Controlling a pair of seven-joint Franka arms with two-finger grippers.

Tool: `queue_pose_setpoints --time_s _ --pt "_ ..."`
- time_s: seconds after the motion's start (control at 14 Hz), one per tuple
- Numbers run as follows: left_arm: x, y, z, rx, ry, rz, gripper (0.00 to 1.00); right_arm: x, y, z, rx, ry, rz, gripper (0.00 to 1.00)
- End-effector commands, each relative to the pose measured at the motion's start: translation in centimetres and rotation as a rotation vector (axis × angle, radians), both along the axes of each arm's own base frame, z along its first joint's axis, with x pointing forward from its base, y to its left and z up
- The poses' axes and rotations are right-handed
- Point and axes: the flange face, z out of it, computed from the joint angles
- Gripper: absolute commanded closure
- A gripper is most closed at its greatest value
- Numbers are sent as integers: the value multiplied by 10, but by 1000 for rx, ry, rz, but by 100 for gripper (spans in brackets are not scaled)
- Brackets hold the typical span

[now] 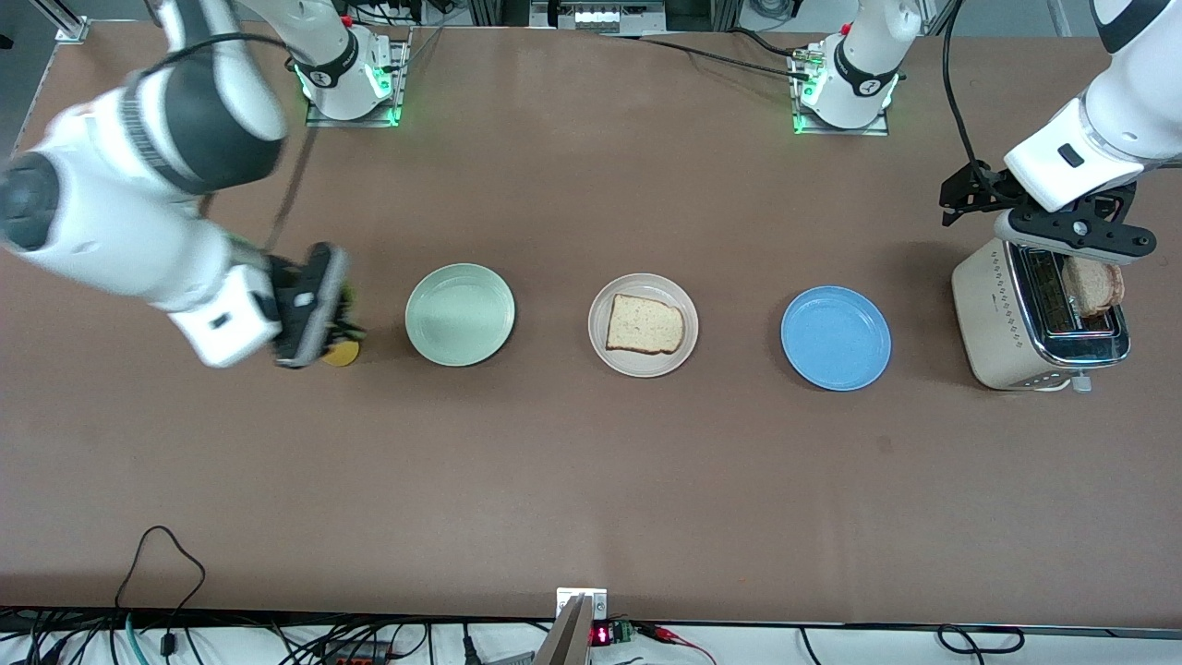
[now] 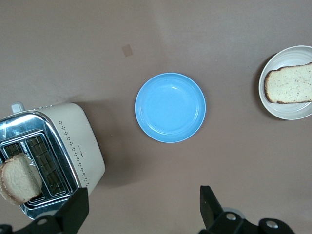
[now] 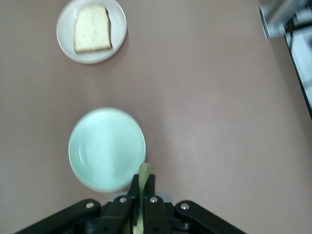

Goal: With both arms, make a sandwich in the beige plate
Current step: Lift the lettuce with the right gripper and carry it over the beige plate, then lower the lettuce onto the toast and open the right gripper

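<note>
Green lettuce leaf [image 3: 142,176] pinched in right gripper [image 3: 141,194] beside mint-green plate [image 1: 460,314]; your target, bread slice [image 1: 645,324] on beige plate [image 1: 643,363], lies past it toward left arm's end. Left gripper [image 2: 141,207] gapes empty above toaster [image 1: 993,314].

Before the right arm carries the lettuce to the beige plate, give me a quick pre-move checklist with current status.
1. Right gripper shut on the lettuce leaf: ok, the leaf shows between its fingers.
2. Beige plate holds the first bread slice, lying flat with nothing on it: ok.
3. Mint-green plate lies between the right gripper and the beige plate, low and flat: ok.
4. Left gripper open, over the toaster: ok, away from the plates.
5. Second bread slice stands up out of the toaster slot, not yet gripped: ok.
6. How firmly the leaf is held: cannot tell.
</note>
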Motion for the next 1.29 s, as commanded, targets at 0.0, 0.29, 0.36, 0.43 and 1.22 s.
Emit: queue_pose_setpoints --time_s 0.0,0.29,0.36,0.43,1.22 --pt "0 -1 7 -1 -3 -1 0 -10 97 -23 49 -45 -44 100" --pt "0 -1 6 -1 -1 -1 0 -27 193 -76 121 -145 -79 100" --pt "0 -1 6 -1 -1 -1 0 -33 210 -85 138 -164 -85 100" --pt "0 -1 6 -1 -1 -1 0 -41 228 -93 154 -174 -99 100" --pt "0 -3 7 0 -3 1 0 -81 312 -213 279 -256 -253 100"
